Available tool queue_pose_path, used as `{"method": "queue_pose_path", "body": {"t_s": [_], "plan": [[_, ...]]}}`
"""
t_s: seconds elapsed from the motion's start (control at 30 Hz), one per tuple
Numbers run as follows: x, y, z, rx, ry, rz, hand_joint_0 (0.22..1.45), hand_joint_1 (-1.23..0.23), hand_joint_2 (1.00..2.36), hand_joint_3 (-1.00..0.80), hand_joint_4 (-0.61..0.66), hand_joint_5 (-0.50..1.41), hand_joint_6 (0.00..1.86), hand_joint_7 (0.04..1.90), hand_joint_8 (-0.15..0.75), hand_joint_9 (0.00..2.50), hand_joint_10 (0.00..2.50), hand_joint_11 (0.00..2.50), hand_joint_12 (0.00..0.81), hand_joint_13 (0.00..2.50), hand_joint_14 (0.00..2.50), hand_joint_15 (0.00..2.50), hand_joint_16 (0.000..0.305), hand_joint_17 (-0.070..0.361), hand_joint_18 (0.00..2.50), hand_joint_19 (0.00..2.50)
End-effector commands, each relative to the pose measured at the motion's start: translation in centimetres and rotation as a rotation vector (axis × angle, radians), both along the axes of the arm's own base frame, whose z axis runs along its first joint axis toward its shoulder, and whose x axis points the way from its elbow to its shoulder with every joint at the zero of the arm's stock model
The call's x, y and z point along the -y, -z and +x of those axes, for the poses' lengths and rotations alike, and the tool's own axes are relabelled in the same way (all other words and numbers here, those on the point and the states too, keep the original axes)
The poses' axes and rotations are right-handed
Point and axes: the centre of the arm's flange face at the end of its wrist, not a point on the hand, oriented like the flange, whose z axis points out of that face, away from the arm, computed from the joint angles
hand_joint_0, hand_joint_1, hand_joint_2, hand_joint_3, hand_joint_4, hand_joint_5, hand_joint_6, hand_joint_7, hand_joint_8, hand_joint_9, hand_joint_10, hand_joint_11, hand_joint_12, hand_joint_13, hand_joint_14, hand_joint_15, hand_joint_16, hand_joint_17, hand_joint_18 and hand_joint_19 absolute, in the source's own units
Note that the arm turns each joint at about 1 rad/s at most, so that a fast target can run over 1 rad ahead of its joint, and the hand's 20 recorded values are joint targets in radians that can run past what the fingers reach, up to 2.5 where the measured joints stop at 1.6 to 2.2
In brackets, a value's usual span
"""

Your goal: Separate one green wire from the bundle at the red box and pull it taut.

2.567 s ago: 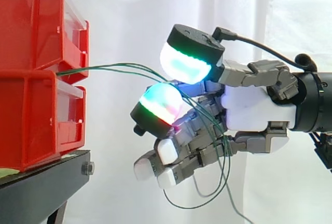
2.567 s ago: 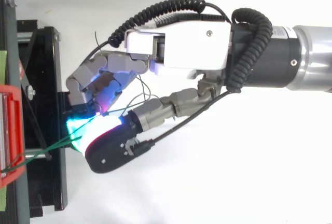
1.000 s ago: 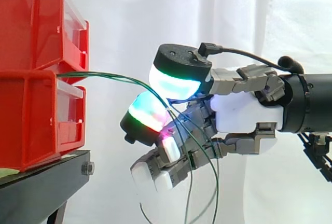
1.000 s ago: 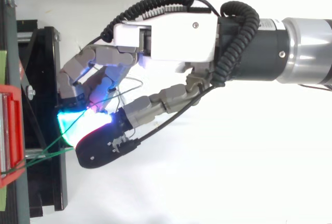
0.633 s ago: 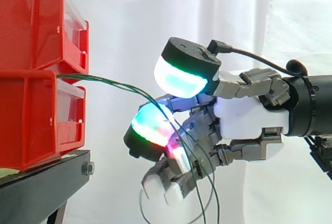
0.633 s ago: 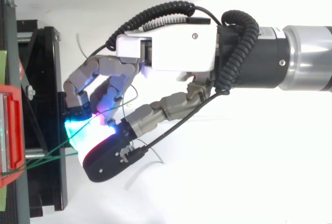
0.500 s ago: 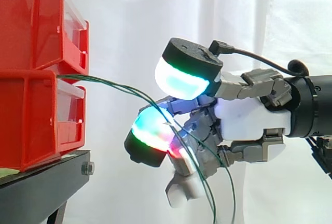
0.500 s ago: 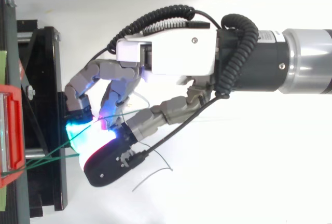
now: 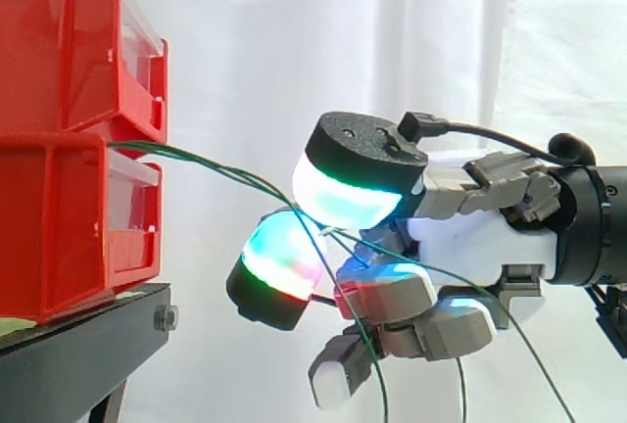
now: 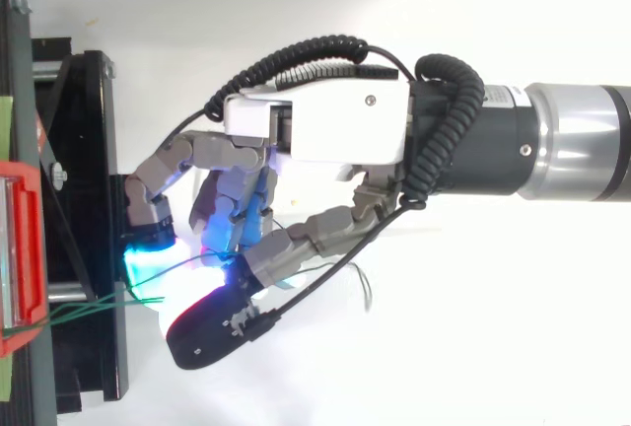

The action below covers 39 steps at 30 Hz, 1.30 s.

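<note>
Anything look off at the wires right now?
Yes. At least two green wires run together from the red box into the hand, whose fingers curl round them, so none looks separated. They slope down slack, and loose lengths dangle beneath the hand.

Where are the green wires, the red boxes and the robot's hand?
green wires point(image 9: 196, 160): side view, on the stretch between the boxes and the hand.
red boxes point(image 9: 59, 232): side view, on the lower box's side wall.
hand point(image 9: 468, 245): side view, on its white palm.
</note>
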Motion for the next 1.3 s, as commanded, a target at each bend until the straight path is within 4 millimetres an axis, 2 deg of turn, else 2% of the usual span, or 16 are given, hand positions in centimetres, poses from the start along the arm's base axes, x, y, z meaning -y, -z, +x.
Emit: {"method": "queue_pose_path", "body": {"t_s": [0.0, 0.3, 0.5, 0.53, 0.7, 0.8, 0.97, 1.03, 1.13, 1.2, 1.27], "plan": [[-0.1, -0.2, 0.1, 0.005, -0.001, 0.004, 0.63, -0.64, 1.01, -0.37, 0.2, -0.2, 0.79, 1.0, 0.302, 1.33, 0.02, 1.39, 0.371, 1.54, 0.02, 1.21, 0.062, 0.14, 0.82, 0.43], [-0.1, -1.1, 0.4, 0.016, -0.004, 0.005, 0.66, -0.71, 1.02, -0.32, 0.15, -0.21, 0.83, 1.01, 0.291, 1.36, 0.02, 1.54, 0.39, 1.46, 0.02, 1.18, 0.062, 0.138, 0.8, 0.42], [-0.4, -2.2, 0.6, -0.006, -0.027, 0.002, 0.7, -0.81, 1.02, -0.26, 0.17, -0.22, 0.87, 1.01, 0.295, 1.23, 0.01, 1.52, 0.419, 1.23, 0.03, 1.07, 0.062, 0.139, 0.73, 0.39], [-0.4, -2.4, 0.6, -0.016, -0.029, 0.001, 0.72, -0.84, 1.02, -0.27, 0.18, -0.22, 0.87, 0.99, 0.303, 1.15, 0.02, 1.43, 0.435, 1.05, 0.03, 0.92, 0.061, 0.137, 0.7, 0.36], [-0.6, -2.3, 0.4, -0.034, -0.03, -0.001, 0.75, -0.87, 1.02, -0.32, 0.19, -0.22, 0.88, 0.96, 0.324, 0.99, 0.02, 1.18, 0.434, 0.73, 0.02, 0.58, 0.06, 0.135, 0.66, 0.33], [-0.9, -2.4, 0.4, -0.036, -0.033, -0.001, 0.77, -0.9, 1.01, -0.38, 0.2, -0.22, 0.89, 0.99, 0.323, 0.95, 0.02, 1.13, 0.435, 0.61, 0.02, 0.44, 0.06, 0.135, 0.61, 0.31], [-1.2, -2.2, 0.4, -0.038, -0.038, 0.006, 0.79, -0.9, 1.0, -0.48, 0.2, -0.21, 0.9, 0.98, 0.327, 0.96, 0.03, 1.12, 0.433, 0.58, 0.01, 0.4, 0.06, 0.134, 0.58, 0.28], [-1.2, -2.2, 0.4, -0.038, -0.038, 0.006, 0.77, -0.92, 1.0, -0.5, 0.21, -0.2, 0.9, 1.0, 0.326, 0.98, 0.03, 1.13, 0.433, 0.59, 0.02, 0.39, 0.06, 0.134, 0.59, 0.28], [-1.2, -2.2, 0.4, -0.039, -0.041, 0.008, 0.66, -0.9, 1.0, -0.5, 0.21, -0.18, 0.91, 1.01, 0.332, 1.01, 0.03, 1.13, 0.432, 0.61, 0.02, 0.4, 0.059, 0.133, 0.6, 0.3], [-1.2, -2.2, 0.4, -0.041, -0.041, 0.007, 0.62, -0.87, 1.0, -0.5, 0.21, -0.17, 0.9, 1.04, 0.328, 1.03, 0.03, 1.12, 0.432, 0.62, 0.02, 0.41, 0.059, 0.133, 0.6, 0.32], [-1.2, -2.2, 0.4, -0.041, -0.043, 0.009, 0.55, -0.76, 1.0, -0.5, 0.21, -0.16, 0.89, 1.06, 0.337, 1.07, 0.03, 1.09, 0.439, 0.65, 0.02, 0.43, 0.061, 0.137, 0.61, 0.34]]}}
